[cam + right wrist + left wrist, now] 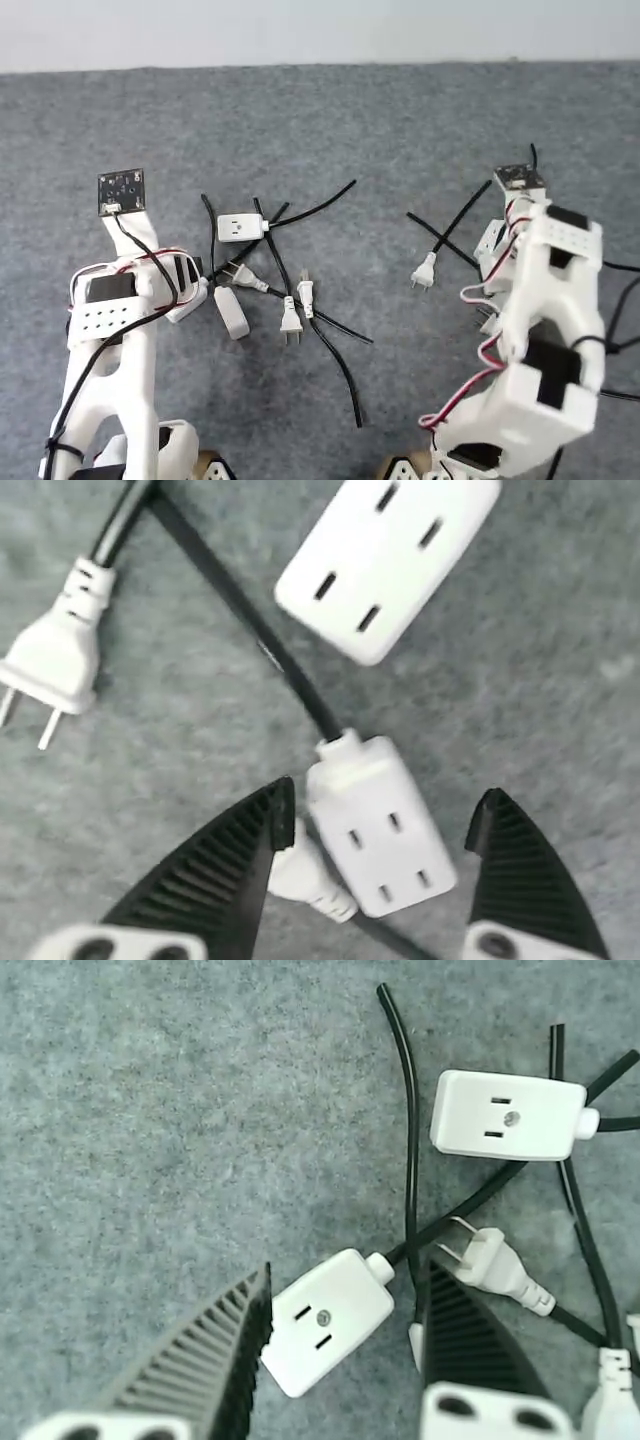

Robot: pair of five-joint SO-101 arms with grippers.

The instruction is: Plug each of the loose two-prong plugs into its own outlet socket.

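Left gripper [345,1292]: jaws partly open astride a white socket [325,1322], seemingly lined up to grasp it.
Nearest plug [490,1260]: loose just beside one jaw, its prongs angled up and toward that socket's cord.
Right gripper [388,798]: wide, straddling a socket block [382,845]; I cannot tell whether it touches the block.
Far plug [55,660]: unplugged, well apart.

Rough, matt grey felt-like table cover [400,130]. Outlet socket [328,1320] and plug [500,1265] are smooth, faintly glossy white plastic; the plug's prongs are bare metal. Smooth black cords [408,1110]. The left gripper [347,1272] has ribbed, matt black plastic fingers [215,1360].
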